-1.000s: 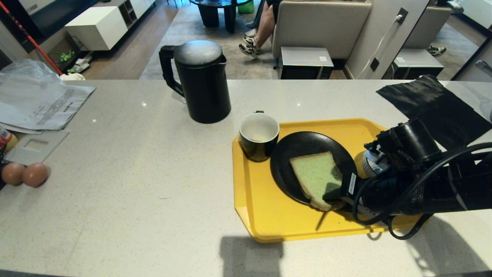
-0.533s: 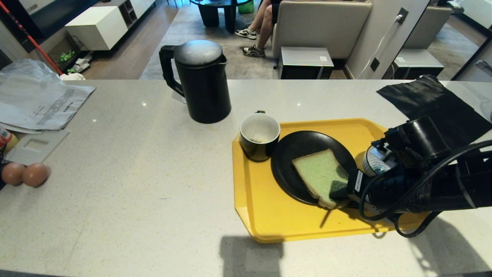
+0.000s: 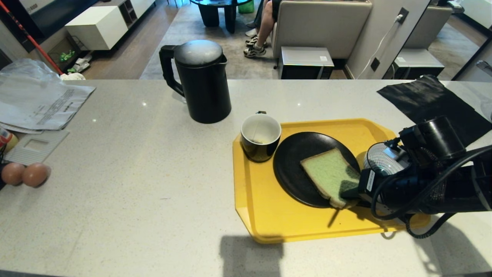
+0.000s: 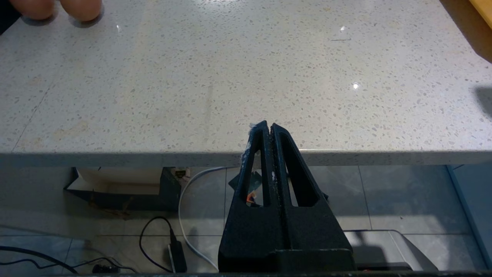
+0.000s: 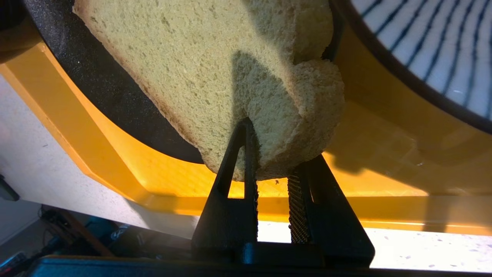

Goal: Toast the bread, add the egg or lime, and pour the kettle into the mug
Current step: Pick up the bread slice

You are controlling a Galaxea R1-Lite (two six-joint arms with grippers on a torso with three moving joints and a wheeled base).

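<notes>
The right gripper [image 5: 269, 154] is seen clamped on the near corner of the bread [image 3: 330, 176], one finger [image 5: 238, 165] above the pale green crumb and the other beneath the crust. Compared with the earlier frames, the slice has been drawn toward the right side of the black plate [image 3: 296, 169], and its gripped corner now overhangs the plate's rim; the gripper and arm have shifted the same way. Just beside the gripper, on its far side, one blue-and-white striped bowl [image 3: 382, 158] is more exposed than before. The plate and bowl rest on one yellow tray [image 3: 265, 215]. One mug [image 3: 260, 136], black outside and white inside, stands at the tray's far left corner, and one black kettle [image 3: 201, 80] stands beyond it on the counter [image 3: 134, 173]. Two brown eggs [image 3: 24, 174] lie side by side at the counter's left edge, near printed papers [image 3: 42, 104] whose text cannot be read. The left gripper [image 4: 270, 130] is held closed and empty off the counter's near edge.
</notes>
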